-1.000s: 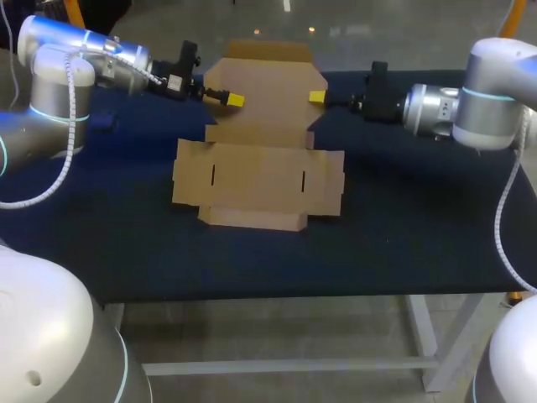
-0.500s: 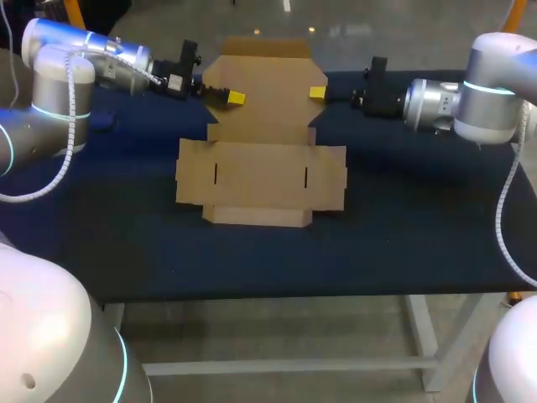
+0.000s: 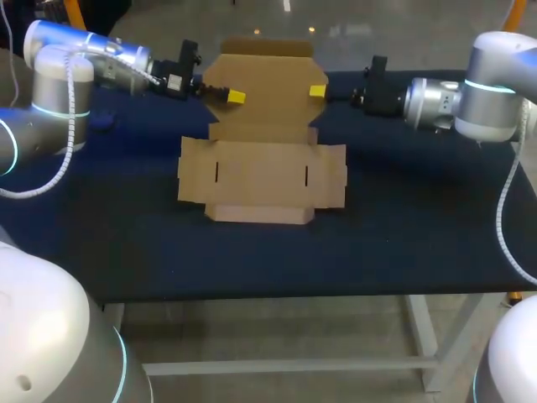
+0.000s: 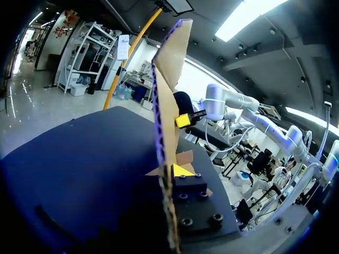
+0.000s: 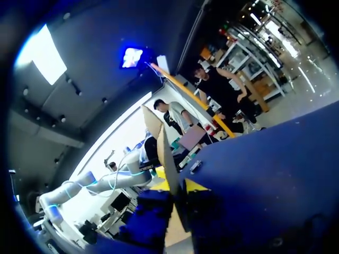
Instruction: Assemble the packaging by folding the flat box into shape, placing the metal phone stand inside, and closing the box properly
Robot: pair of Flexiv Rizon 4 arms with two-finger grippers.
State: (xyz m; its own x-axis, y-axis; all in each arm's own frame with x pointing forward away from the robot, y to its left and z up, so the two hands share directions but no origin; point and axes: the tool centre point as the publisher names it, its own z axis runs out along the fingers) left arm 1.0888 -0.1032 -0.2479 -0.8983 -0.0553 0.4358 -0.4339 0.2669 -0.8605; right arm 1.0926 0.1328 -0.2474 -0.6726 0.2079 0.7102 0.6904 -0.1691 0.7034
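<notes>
Folding stage: left gripper (image 3: 231,97) pinches the raised rear panel of the box (image 3: 260,173); side flaps probably fold next.

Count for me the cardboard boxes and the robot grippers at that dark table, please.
cardboard box: 1
grippers: 2 (left gripper, right gripper)
Total: 3

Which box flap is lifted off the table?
The far flap, gripped by the left gripper; the near flap lies flat.
</notes>
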